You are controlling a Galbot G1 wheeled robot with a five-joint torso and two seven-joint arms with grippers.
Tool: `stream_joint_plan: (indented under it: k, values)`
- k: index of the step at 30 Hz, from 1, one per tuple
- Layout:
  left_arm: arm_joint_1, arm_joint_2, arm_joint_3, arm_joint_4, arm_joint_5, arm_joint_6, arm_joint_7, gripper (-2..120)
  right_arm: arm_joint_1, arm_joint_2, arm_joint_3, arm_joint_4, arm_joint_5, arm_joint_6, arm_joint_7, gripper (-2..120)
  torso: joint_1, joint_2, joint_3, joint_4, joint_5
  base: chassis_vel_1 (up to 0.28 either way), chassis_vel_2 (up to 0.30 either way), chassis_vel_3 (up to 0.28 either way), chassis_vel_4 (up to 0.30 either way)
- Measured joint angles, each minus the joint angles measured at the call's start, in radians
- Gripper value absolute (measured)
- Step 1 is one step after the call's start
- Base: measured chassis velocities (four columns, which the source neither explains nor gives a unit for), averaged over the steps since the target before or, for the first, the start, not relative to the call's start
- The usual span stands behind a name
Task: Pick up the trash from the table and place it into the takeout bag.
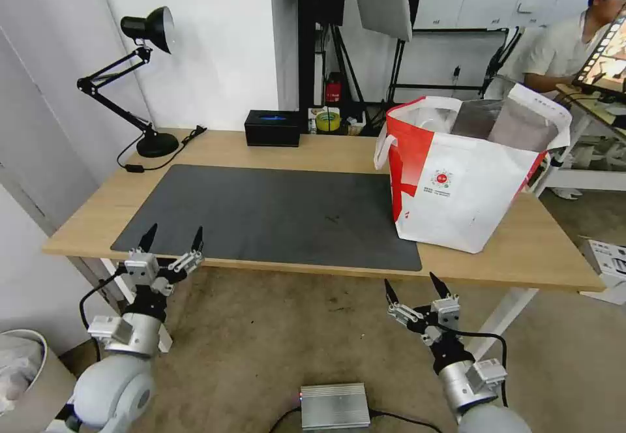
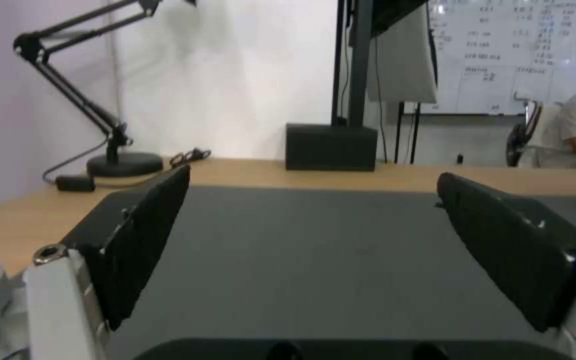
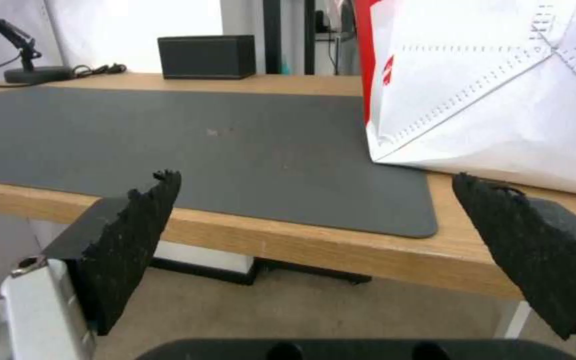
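Left pincer [image 1: 172,239]: I hold it spread, lower left.
Right pincer [image 1: 413,287]: spread, lower centre.
Takeout bag [image 1: 456,185]: right on desk [image 1: 313,149], mouth agape.
Advice: I'd confirm the mat [image 1: 261,214] bare before retreating.

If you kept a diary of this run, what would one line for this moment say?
left gripper: open, at table front edge | right gripper: open, below edge | takeout bag: upright on table
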Motion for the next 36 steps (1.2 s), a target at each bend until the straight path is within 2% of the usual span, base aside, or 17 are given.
stream_joint_plan:
  k: [13, 36]
  values:
    - [0.056, -0.057, 0.008, 0.005, 0.042, -0.005, 0.002, 100, 0.000, 0.000, 0.000, 0.000, 0.000, 0.000, 0.000, 100, 0.000, 0.000, 0.000, 0.0001, -0.0001, 0.000, 0.000, 0.000, 0.000]
    - [0.057, -0.058, 0.010, 0.002, 0.041, -0.005, 0.001, 100, 0.000, 0.000, 0.000, 0.000, 0.000, 0.000, 0.000, 100, 0.000, 0.000, 0.000, 0.0000, -0.0001, 0.000, 0.000, 0.000, 0.000]
